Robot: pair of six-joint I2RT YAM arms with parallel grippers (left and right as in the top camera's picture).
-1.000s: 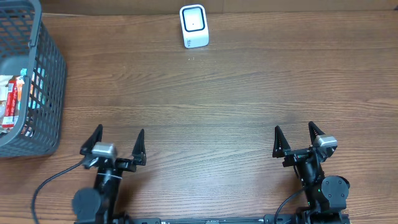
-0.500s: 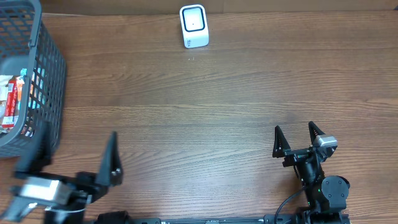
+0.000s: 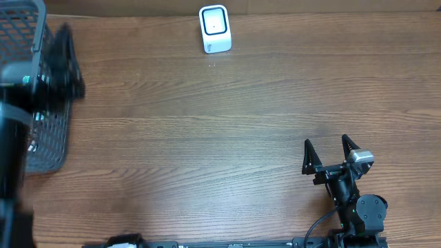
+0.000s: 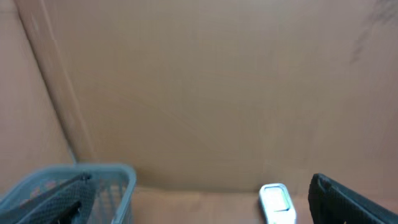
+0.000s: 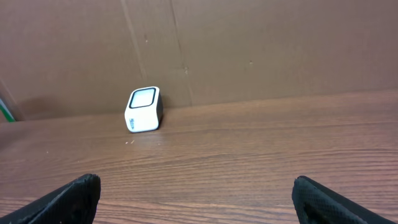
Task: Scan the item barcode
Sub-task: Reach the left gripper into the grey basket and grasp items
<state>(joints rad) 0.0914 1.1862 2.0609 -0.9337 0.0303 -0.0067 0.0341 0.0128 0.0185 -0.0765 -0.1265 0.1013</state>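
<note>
A white barcode scanner (image 3: 214, 29) stands at the table's back edge; the right wrist view has the scanner (image 5: 144, 109) far ahead, and the left wrist view catches the scanner (image 4: 275, 202) low on the right. My left gripper (image 3: 41, 58) is a raised blur over the grey basket (image 3: 49, 141) at the far left, jaws wide apart. In its own view the left gripper (image 4: 205, 214) holds nothing, and the basket (image 4: 109, 186) sits by the left finger. The item is hidden under the arm. My right gripper (image 3: 326, 143) rests open and holding nothing near the front right.
A brown cardboard wall (image 5: 249, 43) closes off the table's back edge behind the scanner. The left arm (image 3: 10, 179) runs down the left edge of the overhead view. Wood tabletop (image 3: 220, 131) stretches between the basket and the right gripper (image 5: 199, 202).
The left arm has lifted off the front left of the table and swung back and left, ending up over the basket. The right arm has stayed still.
</note>
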